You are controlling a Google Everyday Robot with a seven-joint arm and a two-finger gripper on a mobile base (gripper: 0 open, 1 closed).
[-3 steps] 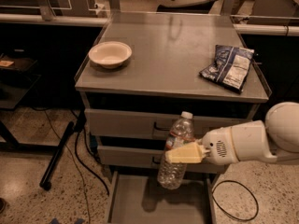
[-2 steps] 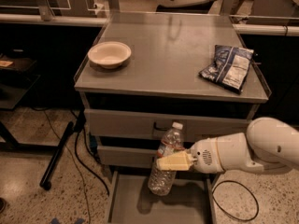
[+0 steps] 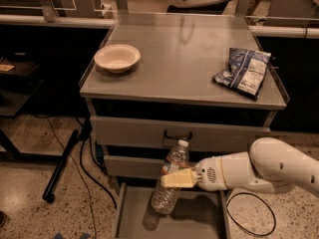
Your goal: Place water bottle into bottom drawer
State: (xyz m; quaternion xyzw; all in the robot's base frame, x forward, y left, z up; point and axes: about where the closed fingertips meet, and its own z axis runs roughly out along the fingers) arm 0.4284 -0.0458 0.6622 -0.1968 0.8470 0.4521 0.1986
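While reaching leftward from the lower right edge, lies roughly level in front of the cabinet: white arm (image 3: pixel 279 171), with a thick rounded forearm narrowing to a wrist housing that carries a small round grille. Ends in the claw (image 3: pixel 167 180), set low, in front of the middle drawer front (image 3: pixel 129 166) and above the bottom drawer (image 3: pixel 199 220).

Containers:
- Bottom drawer: pulled out toward the camera, flat floor and low side walls exposed. Shadow of the bottle cast on the floor near the left half.
- Top drawer (image 3: pixel 134 131) and middle drawer: both pushed in, flat grey fronts. Dark loop handle (image 3: pixel 178 135) at the centre of the top front.
- Pale bowl (image 3: pixel 117 58): upright, opening upward, on the left part of the worktop (image 3: pixel 184 49).
- Dark snack bag (image 3: pixel 242 72): lying flat on the right part of the worktop, well apart from the bowl.

Claw: clenched on the water bottle (image 3: pixel 163 198) at mid-body, about the label band. One cream-coloured finger (image 3: pixel 182 179) crossing the front of the bottle; the other hidden behind it.

Water bottle: held tilted, white cap (image 3: pixel 183 144) up and to the right, just below the loop handle, base down and to the left over the drawer floor. Cannot tell whether the base touches the floor or hangs just above it. Cannot tell the fill level.
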